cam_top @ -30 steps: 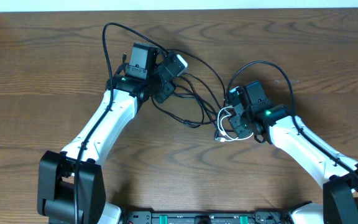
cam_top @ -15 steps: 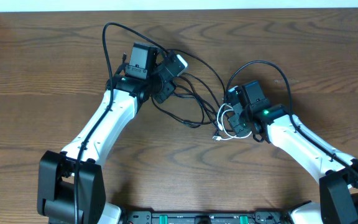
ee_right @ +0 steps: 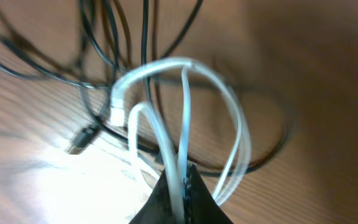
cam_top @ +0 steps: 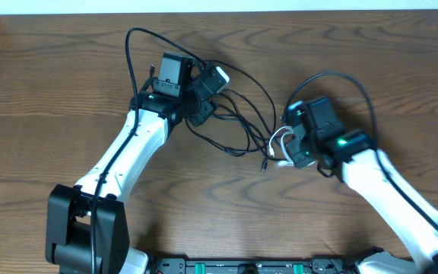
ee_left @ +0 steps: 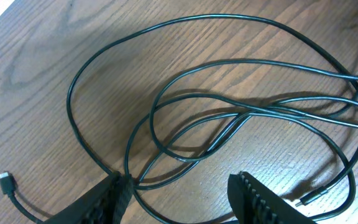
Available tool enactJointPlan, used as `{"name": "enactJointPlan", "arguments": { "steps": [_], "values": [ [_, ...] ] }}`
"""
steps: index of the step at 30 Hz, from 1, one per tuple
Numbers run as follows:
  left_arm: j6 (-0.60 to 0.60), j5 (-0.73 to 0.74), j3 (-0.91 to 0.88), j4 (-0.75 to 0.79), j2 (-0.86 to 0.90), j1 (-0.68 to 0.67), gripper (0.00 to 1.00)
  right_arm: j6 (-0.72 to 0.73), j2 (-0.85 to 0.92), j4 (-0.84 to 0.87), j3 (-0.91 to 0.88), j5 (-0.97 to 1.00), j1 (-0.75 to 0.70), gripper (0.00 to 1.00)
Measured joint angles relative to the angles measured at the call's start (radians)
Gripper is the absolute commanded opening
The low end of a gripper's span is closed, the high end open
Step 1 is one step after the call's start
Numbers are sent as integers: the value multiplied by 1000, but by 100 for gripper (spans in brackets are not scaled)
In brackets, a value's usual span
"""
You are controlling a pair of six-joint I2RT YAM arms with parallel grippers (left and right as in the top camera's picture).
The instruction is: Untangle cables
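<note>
- Drawing the white cable (ee_right: 184,124) out of the black cables (ee_left: 241,115) is judged to be the step in hand. A slow, steady pull away from the heap is called for, so that its loops slip free and no black strand is dragged along.
- The white cable is pinched in the right pincer (ee_right: 180,193), whose jaws are closed tight on it. Its loops stand out ahead of the fingers, over black strands near the middle of the bench (cam_top: 52,76).
- The black cables lie in slack, crossing loops under the left pincer (ee_left: 180,183). It is about half open and nothing is held in it. A strand runs close by one finger, but contact cannot be told.
- Should black strands follow the pull, they would best be pinned by the left pincer.
- The left arm (cam_top: 139,144) is stretched forward and inward over the heap. The right arm (cam_top: 379,179) is reached in from the right edge, its wrist turned toward the tangle.
</note>
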Motion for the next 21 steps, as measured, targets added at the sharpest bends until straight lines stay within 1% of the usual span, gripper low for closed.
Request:
{"name": "enactJointPlan", "arguments": {
  "steps": [3,7,10,21],
  "values": [
    [0,0,0,0,0,0,56,5,-102,-62,116,0,0,1],
    [0,0,0,-1,0,0,56,8,-213,-95,256,0,0,1],
    [-1,0,0,-2,0,0,59,9,-280,-110,341,0,0,1],
    [-1,0,0,-5,0,0,59,11,-407,-116,525,31,0,1]
  ]
}}
